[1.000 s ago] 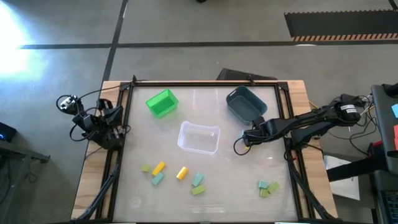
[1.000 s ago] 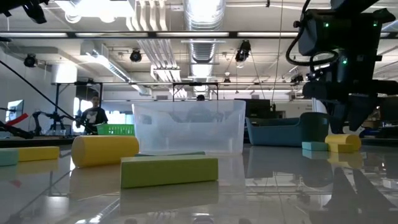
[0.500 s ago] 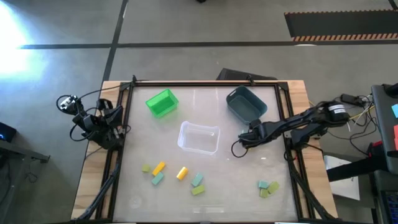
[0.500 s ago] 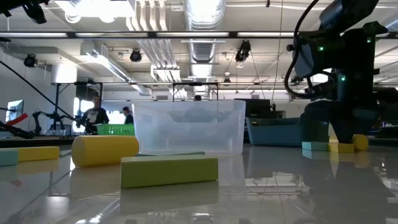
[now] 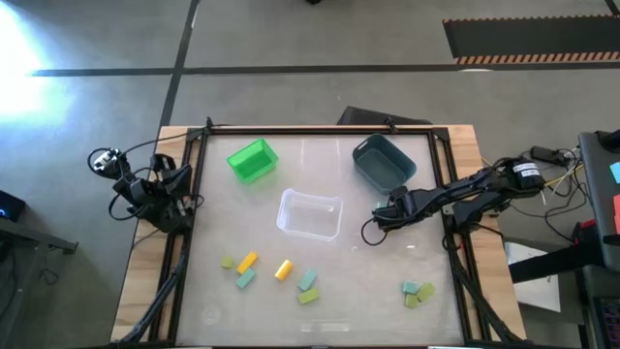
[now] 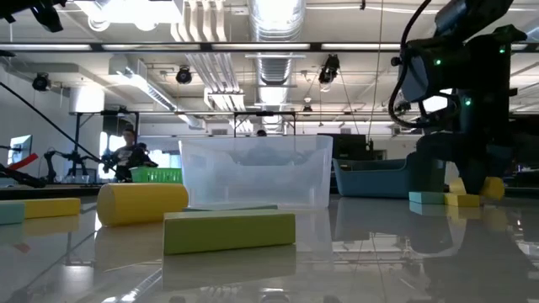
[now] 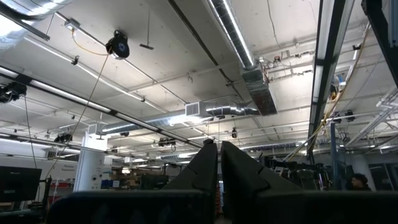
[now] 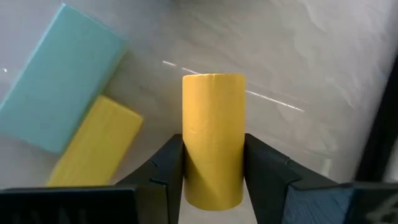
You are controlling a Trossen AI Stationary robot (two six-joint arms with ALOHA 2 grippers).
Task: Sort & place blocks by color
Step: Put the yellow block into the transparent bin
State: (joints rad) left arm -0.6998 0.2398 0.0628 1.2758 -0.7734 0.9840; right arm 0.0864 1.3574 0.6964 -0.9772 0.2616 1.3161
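My right gripper (image 8: pixel 213 142) is low over the table right of the clear bin (image 5: pixel 310 214), shut on a yellow cylinder block (image 8: pixel 213 106). A pale teal block (image 8: pixel 59 93) and a yellow block (image 8: pixel 96 140) lie flat on the table beside it. In the high view the right arm (image 5: pixel 455 199) covers these three. More yellow, light green and teal blocks lie near the front edge, one cluster (image 5: pixel 281 273) at the left middle and another (image 5: pixel 417 293) at the right. My left gripper (image 7: pixel 218 158) is shut at the table's left edge, pointing up at the ceiling. My right gripper pinches the yellow cylinder's curved sides (image 8: pixel 189 155) between its two fingers, at the near half of its length. The fingers point down across the cylinder, whose far end sticks out past them. Whether it rests on the table or is lifted, I cannot tell.
A bright green bin (image 5: pixel 252 160) stands at the far left and a dark blue-grey bin (image 5: pixel 383 161) at the far right, close behind my right gripper. The table has a raised black frame (image 5: pixel 320 129) around it. People stand in the room far behind the table.
My right gripper has come down toward the table and shifted a little toward the table's left, settling around the yellow cylinder. In the low view the cylinder has moved toward the table's right and now shows more side-on, beside the yellow and teal blocks, which have stayed put.
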